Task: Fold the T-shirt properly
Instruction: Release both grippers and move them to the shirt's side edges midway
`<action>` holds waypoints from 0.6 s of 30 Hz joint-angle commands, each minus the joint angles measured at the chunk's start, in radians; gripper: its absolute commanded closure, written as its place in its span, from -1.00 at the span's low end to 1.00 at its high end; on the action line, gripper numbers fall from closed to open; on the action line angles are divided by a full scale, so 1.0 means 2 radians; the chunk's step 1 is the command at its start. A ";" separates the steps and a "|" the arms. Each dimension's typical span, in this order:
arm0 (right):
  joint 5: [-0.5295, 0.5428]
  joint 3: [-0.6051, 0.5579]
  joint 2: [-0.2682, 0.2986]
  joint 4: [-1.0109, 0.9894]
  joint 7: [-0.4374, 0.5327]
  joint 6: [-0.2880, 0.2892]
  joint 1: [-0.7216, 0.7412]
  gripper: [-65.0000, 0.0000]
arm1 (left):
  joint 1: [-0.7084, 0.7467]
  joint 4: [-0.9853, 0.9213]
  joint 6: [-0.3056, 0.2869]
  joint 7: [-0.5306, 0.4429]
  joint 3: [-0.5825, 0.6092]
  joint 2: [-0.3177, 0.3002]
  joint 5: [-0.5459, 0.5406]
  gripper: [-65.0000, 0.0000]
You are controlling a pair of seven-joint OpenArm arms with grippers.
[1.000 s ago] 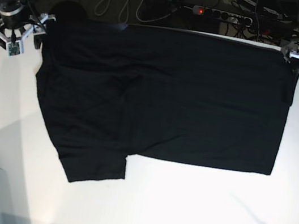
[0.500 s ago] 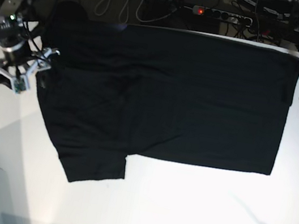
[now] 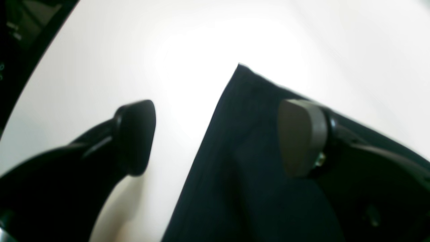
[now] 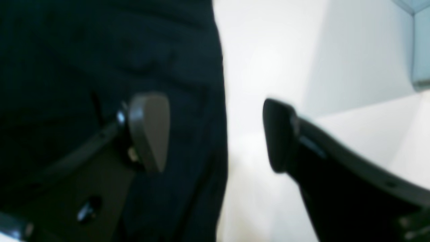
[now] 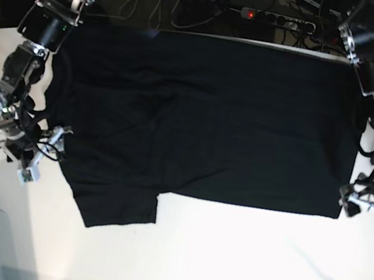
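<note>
The T-shirt [image 5: 205,118] lies spread flat, plain black side up, on the white table [image 5: 238,263]. The left gripper [image 5: 371,205] hangs at its near hem corner, jaws wide, one finger [image 3: 300,136] over the cloth. The right gripper [image 5: 35,154] straddles the shirt's edge by the sleeve (also wide apart), holding nothing.

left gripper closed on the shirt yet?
No: in the left wrist view the left gripper stands open, straddling the edge of the T-shirt.
</note>
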 commanded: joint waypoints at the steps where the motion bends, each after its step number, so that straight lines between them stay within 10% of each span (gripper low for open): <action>1: 0.008 -0.002 0.005 -0.002 0.013 0.002 0.021 -0.31 | -0.030 -0.017 -0.001 -0.025 0.010 -0.008 0.009 -0.68; 18: 0.008 -0.005 0.024 -0.042 0.023 0.002 0.030 -0.31 | -0.179 -0.404 0.001 -0.268 0.131 -0.008 0.106 -0.68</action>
